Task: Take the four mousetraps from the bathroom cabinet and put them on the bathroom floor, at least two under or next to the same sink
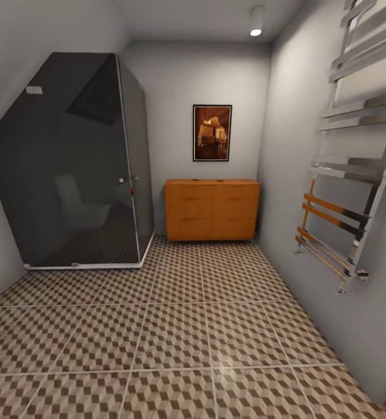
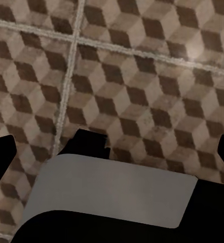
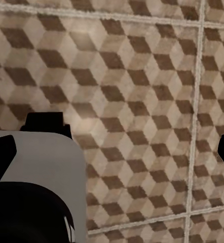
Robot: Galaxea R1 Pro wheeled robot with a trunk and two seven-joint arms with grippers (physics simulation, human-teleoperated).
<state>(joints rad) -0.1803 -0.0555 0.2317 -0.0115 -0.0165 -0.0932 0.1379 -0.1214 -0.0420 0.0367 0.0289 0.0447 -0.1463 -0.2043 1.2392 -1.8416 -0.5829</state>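
Robot faces the cabinet (image 1: pixel 211 209) across the bathroom floor (image 1: pixel 175 337); both grippers look wide and empty over tiles, so no mousetraps fetched, everything's ahead.

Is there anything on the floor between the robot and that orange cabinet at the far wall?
Nothing visible: the cube-patterned bathroom floor runs bare up to the cabinet. The dark glass shower enclosure stands off to the left and the chrome towel rail hangs on the right wall, both beside the path.
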